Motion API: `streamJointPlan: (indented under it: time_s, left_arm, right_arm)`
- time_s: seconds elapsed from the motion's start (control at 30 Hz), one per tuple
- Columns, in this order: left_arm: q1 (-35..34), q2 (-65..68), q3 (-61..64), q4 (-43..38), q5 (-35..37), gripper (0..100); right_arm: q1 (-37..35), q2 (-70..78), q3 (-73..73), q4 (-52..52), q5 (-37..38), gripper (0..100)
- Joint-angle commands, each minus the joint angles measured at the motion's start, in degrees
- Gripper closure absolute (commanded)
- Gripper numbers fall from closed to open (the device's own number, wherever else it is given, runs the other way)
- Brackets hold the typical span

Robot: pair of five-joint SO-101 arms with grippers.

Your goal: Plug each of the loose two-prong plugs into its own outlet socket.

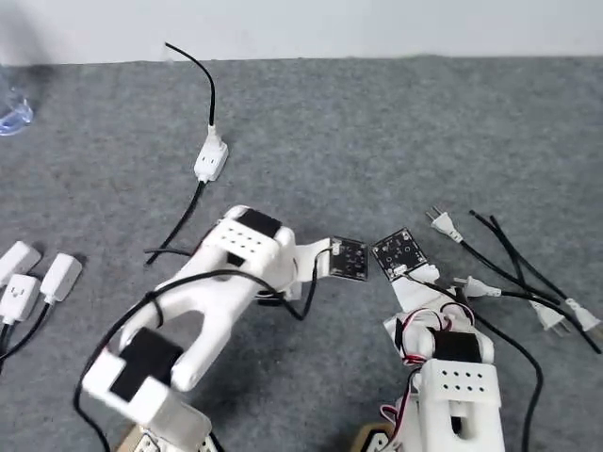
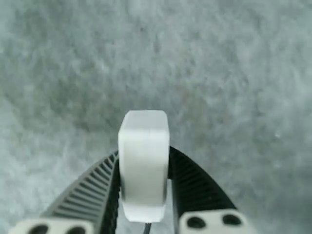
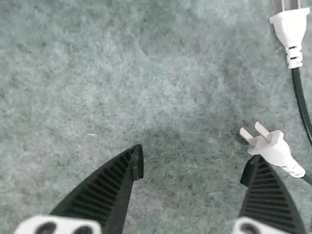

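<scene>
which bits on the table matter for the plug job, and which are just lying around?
Job:
- loose plugs, right side
- held socket, in the jaws of the left gripper
- free sockets, left edge
- right gripper, jaws open by a plug

Lying about:
- clear object, far left corner
- corded socket farther back, looks already plugged

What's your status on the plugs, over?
Left gripper shut on white outlet socket. Right gripper open, two-prong plug close beside it. Another plug farther off.

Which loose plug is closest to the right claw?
The white plug just beside one finger of the right claw; the next plug lies farther off.
</scene>
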Motion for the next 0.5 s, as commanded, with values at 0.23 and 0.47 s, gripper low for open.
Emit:
streamJointPlan:
  time_s: [0.23,0.47]
  left_arm:
    - [1.0,5.2,-4.9,-1.9,3.0,98]
    - [0.9,5.0,-5.1,-1.8,8.2,76]
  right_arm:
    - [0.0,-0.1,-0.5,-1.3,0.5,68.6]
    - [0.0,-0.1,-0.4,-1.3,0.5,68.6]
